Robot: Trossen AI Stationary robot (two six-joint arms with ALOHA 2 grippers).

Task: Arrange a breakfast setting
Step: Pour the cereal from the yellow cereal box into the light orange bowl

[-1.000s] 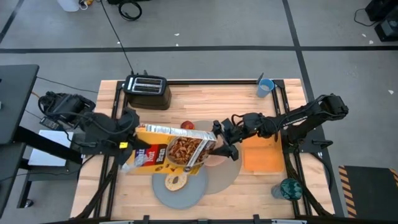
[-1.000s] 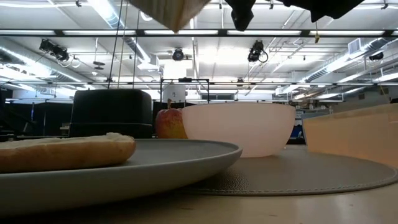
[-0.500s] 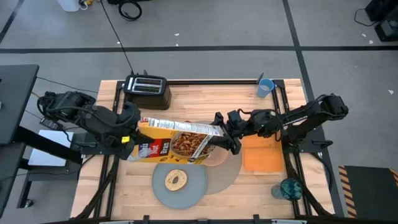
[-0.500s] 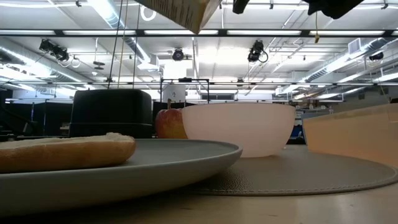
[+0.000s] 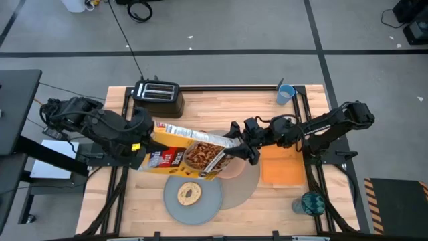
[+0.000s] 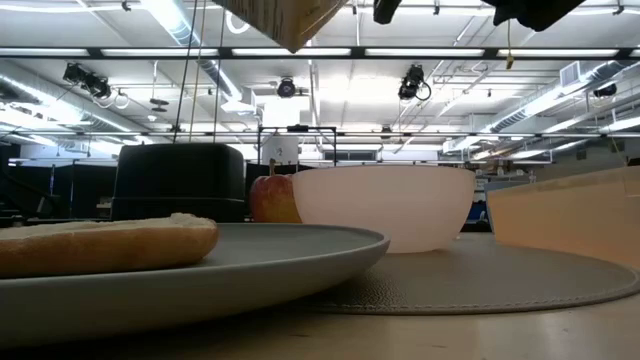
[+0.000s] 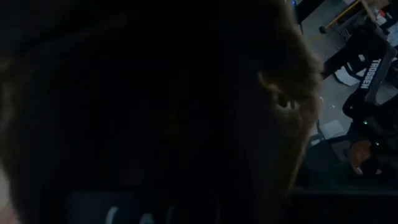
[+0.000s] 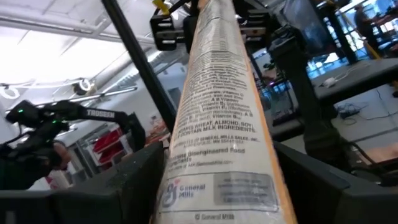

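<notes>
I'm holding the yellow cereal box (image 5: pixel 184 153) up off the table between my two arms — it hangs lying sideways across the middle of the high view, its left end at my left gripper (image 5: pixel 142 137), its right end at my right gripper (image 5: pixel 239 148). My right fingers are clamped on the box's end: in the right wrist view the narrow printed side panel (image 8: pixel 217 118) runs straight away from between them. My left gripper sits against the other end, its fingers shut; its wrist view is almost wholly dark.

Below the box, in the lower centre of the high view, the grey round plate (image 5: pixel 207 201) carries the tan bagel (image 5: pixel 189 194). The plate overlaps the left edge of the large round grey placemat (image 5: pixel 246 186). The small pink bowl (image 5: pixel 233 171) rests on that mat, just under the box's right end. The red apple (image 5: pixel 202 134) peeks out above the box, near the centre.

From the low view — a corner of the box (image 6: pixel 290 20) hangs at the top edge, with the bagel (image 6: pixel 105 243) on the plate (image 6: pixel 250 262) at left, and the bowl (image 6: pixel 385 205) and apple (image 6: pixel 272 198) behind. The light-blue cup (image 5: pixel 285 93) stands at the table's upper right, well apart.
</notes>
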